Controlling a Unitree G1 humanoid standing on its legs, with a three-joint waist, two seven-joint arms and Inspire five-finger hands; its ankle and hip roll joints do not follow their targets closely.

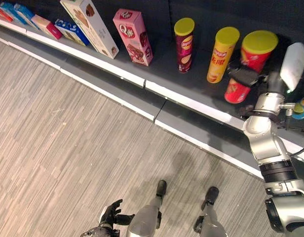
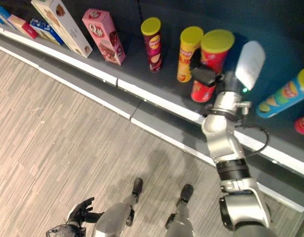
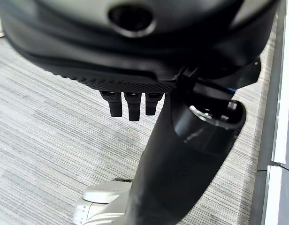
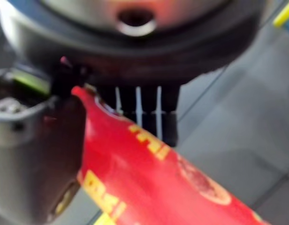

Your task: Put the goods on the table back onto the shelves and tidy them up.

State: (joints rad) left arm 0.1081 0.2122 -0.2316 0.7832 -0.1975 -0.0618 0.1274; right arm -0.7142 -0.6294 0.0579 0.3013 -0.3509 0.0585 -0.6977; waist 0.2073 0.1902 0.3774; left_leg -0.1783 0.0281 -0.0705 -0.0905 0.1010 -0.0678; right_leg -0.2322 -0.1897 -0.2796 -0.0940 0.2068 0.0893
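Left hand (image 3: 130,101) fingers relaxed above striped floor (image 3: 46,136).

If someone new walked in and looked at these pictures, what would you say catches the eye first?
Most striking is the right hand, raised to the dark shelf and closed around a red can with a yellow lid. Beside it stand a yellow can and a maroon can, then a pink box leaning further left. The left hand hangs low over the wooden floor, holding nothing.

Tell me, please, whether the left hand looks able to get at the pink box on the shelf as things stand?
Probably not: the left hand hangs low over the floor, while the pink box stands far off on the shelf. Nothing blocks the way.
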